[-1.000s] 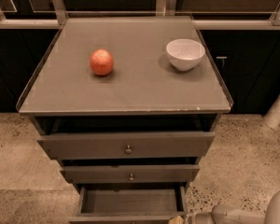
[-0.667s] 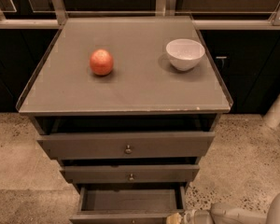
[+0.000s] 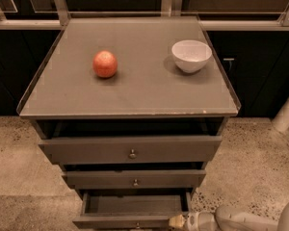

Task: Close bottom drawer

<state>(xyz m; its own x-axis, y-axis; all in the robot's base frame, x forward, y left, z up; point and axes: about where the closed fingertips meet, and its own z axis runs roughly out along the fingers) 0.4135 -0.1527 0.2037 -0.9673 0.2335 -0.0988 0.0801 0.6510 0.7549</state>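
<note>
Bottom drawer (image 3: 120, 221), lowest and slimmest-fronted of three in a grey-brown cabinet (image 3: 135, 93), pictured pulled well out at the lower edge of the camera view, with the bare grey floor of its interior exposed. Gripper (image 3: 176, 221) seen touching or just beside the right end of that drawer's front, at the tip of a pale arm (image 3: 241, 219) entering from the lower right corner; could not be told whether apart, together or clamped on anything. Directly above, middle drawer (image 3: 133, 179) and then top drawer (image 3: 130, 149), both shown standing slightly forward of the frame, with dark gaps over their fronts. On the cabinet's flat top, two items well apart: one orange-red round fruit (image 3: 105, 64) at left, and one white bowl (image 3: 191, 56) at right, upright, showing its white inner and outer walls. Speckled floor (image 3: 260, 167) on both sides of the cabinet. One pale post (image 3: 286, 112) at far right. Dark cupboard fronts (image 3: 260, 66) and a metal rail (image 3: 250, 25) behind.
</note>
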